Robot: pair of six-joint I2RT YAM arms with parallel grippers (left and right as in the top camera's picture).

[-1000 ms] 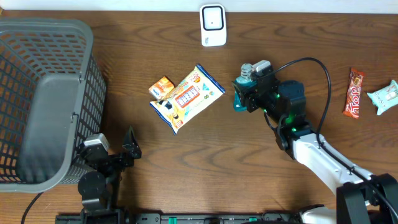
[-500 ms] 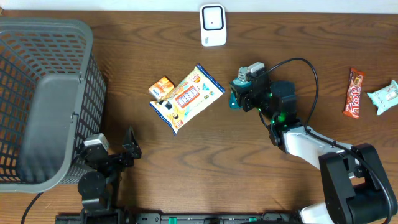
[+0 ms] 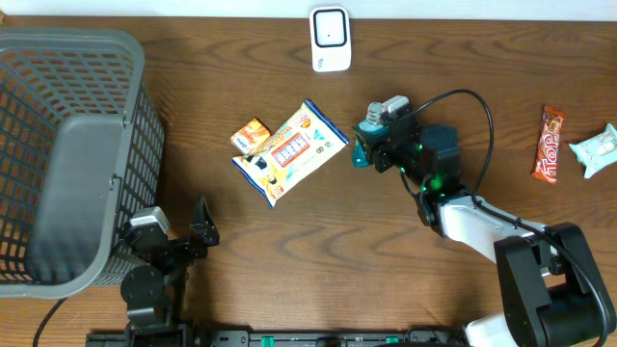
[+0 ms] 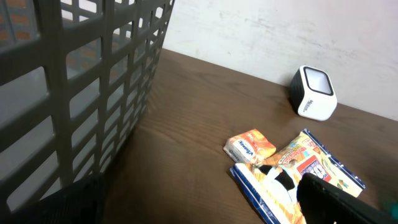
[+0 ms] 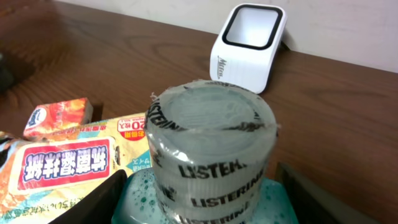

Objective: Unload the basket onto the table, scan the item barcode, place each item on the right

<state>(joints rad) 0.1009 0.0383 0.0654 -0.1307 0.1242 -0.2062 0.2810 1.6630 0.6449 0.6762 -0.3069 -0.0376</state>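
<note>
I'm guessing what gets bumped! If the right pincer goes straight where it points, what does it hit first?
Most likely the white scanner. The right pincer, shut on the bottle, points toward it. The snack bag lies off to one side. Depth is hard to judge.

The Listerine bottle [image 5: 211, 149] runs off the right wrist view's bottom edge, its lower body unseen.

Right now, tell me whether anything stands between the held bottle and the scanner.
Nothing visible does. The bottle in the right hand faces the scanner across bare table; the snack bag lies off to one side.
</note>
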